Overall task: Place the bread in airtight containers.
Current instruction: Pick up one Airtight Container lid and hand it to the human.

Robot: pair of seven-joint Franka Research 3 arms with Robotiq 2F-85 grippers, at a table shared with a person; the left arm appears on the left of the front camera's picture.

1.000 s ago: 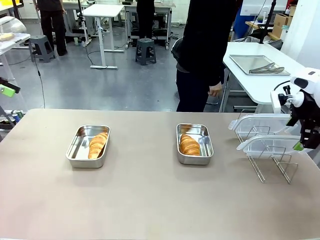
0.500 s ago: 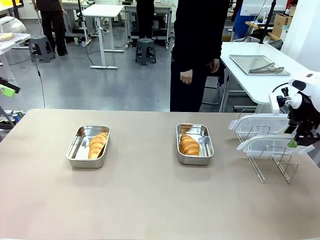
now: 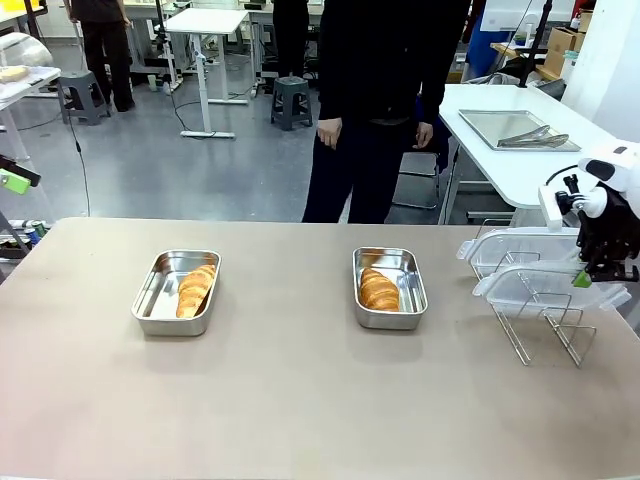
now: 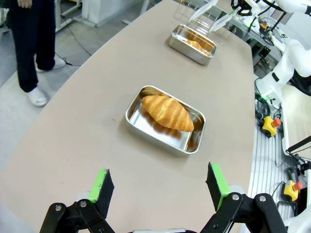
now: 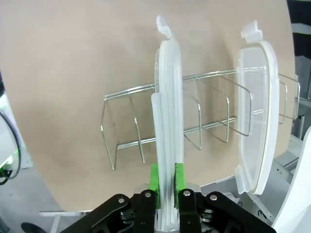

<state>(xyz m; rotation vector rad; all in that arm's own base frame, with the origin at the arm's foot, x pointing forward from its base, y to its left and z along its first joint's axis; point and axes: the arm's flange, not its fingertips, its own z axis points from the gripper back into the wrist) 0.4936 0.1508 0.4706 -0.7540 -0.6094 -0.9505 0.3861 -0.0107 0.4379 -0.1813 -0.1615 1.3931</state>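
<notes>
At the right end of the beige table [image 3: 300, 400], the right gripper [image 5: 165, 175] is clamped on a clear plastic snap lid [image 5: 167, 97] standing in the wire rack [image 5: 137, 127]. The left gripper [image 4: 159, 180] hangs with its fingers wide apart. One golden-brown croissant [image 3: 196, 289] lies in the left shiny rectangular steel pan [image 3: 148, 297], and a second croissant [image 3: 379, 289] lies in the middle pan [image 3: 416, 292].

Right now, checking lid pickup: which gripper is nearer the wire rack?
Right. The right gripper grips a clear lid standing in the wire rack; the left gripper hangs open, far across the table.

Croissants [image 3: 196, 290] golden-brown, ridged; pans [image 3: 150, 297] shiny silver; table [image 3: 300, 400] plain beige. Lids [image 3: 530, 284] at right of frame clear; pads [image 4: 102, 183] bright green.
</notes>
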